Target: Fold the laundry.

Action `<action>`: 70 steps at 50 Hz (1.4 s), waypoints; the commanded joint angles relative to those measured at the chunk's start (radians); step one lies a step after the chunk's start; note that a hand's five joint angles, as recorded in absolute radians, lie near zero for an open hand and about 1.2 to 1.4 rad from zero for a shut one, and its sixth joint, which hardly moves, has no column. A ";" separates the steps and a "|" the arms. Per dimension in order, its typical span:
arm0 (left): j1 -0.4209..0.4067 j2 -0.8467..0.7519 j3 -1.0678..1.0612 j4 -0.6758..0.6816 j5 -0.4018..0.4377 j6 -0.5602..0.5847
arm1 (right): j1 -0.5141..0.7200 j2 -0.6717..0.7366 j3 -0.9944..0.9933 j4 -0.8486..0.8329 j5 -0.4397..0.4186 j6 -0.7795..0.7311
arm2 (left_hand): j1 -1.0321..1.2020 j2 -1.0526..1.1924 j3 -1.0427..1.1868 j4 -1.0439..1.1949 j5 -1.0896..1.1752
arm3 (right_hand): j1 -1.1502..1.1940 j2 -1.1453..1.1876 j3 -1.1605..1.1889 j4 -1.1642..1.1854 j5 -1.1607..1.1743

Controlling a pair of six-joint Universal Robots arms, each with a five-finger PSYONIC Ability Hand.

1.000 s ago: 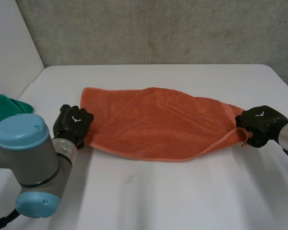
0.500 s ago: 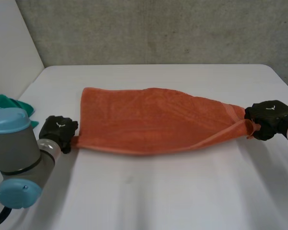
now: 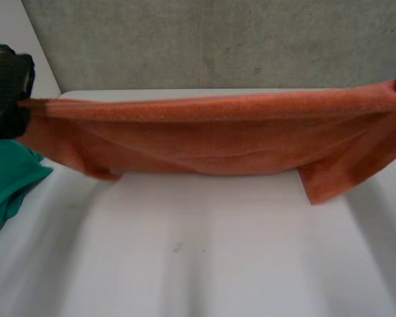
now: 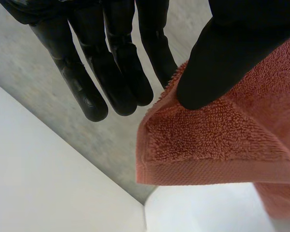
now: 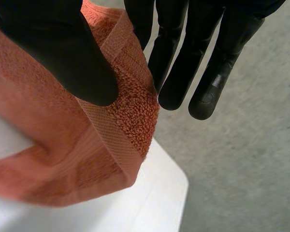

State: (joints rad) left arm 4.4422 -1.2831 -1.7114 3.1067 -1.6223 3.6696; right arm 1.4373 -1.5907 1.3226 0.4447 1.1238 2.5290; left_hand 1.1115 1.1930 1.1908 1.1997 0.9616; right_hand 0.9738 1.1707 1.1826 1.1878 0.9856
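Orange terry-cloth towel (image 3: 211, 129) hangs stretched between my two hands, raised above the white table (image 3: 204, 264), its top edge taut and nearly level from side to side. My left hand (image 4: 222, 53) grips one top corner: the thumb presses the hemmed corner against the straight fingers (image 4: 121, 87) behind it, a firm pinch. My right hand (image 5: 63, 53) holds the opposite top corner in the same way, thumb on the front of the cloth, fingers (image 5: 176, 72) extended behind it. Below the taut edge the towel sags in loose folds, and one lower corner droops on my right side. I cannot tell whether the lowest fold touches the table. A green cloth (image 3: 6, 178) lies at the table's left side, below my left hand.
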 commanded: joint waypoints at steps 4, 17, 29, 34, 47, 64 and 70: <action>-0.001 -0.233 0.065 -0.048 0.001 0.036 | 0.006 0.176 -0.068 0.132 0.033 -0.151 | 0.285 0.203 0.205 0.197 0.260 | 0.422 0.226 0.214 0.208 0.236; -0.026 -0.804 0.560 -0.046 -0.030 0.196 | 0.250 0.564 -0.402 0.025 0.317 -0.173 | 0.285 0.203 0.205 0.197 0.260 | 0.422 0.226 0.214 0.208 0.236; -0.066 -0.869 0.993 0.453 -0.042 0.228 | 0.284 0.641 -0.812 -0.562 0.398 0.141 | 0.285 0.203 0.205 0.197 0.260 | 0.422 0.226 0.214 0.208 0.236; -0.067 -0.769 0.925 0.584 -0.047 0.225 | 0.281 0.574 -0.755 -0.629 0.401 0.237 | 0.285 0.203 0.205 0.197 0.260 | 0.422 0.226 0.214 0.208 0.236; -0.037 -0.746 0.509 0.596 -0.030 0.142 | 0.278 0.572 -0.482 -0.624 0.305 0.231 | 0.285 0.203 0.205 0.197 0.260 | 0.422 0.226 0.214 0.208 0.236; -0.060 -0.955 0.162 0.558 -0.016 0.204 | 0.272 0.792 -0.263 -0.302 0.237 -0.084 | 0.285 0.203 0.205 0.197 0.260 | 0.422 0.226 0.214 0.208 0.236; -0.043 -0.816 0.038 0.471 -0.027 0.312 | 0.262 0.715 -0.211 -0.109 0.229 -0.087 | 0.285 0.203 0.205 0.197 0.260 | 0.422 0.226 0.214 0.208 0.236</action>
State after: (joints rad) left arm 4.3855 -2.2238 -1.5585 3.6573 -1.6404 3.8829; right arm 1.7099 -0.8038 1.0670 0.1408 1.3570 2.4570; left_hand 1.1115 1.1941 1.1920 1.2009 0.9616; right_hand 0.9733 1.1707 1.1826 1.1878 0.9934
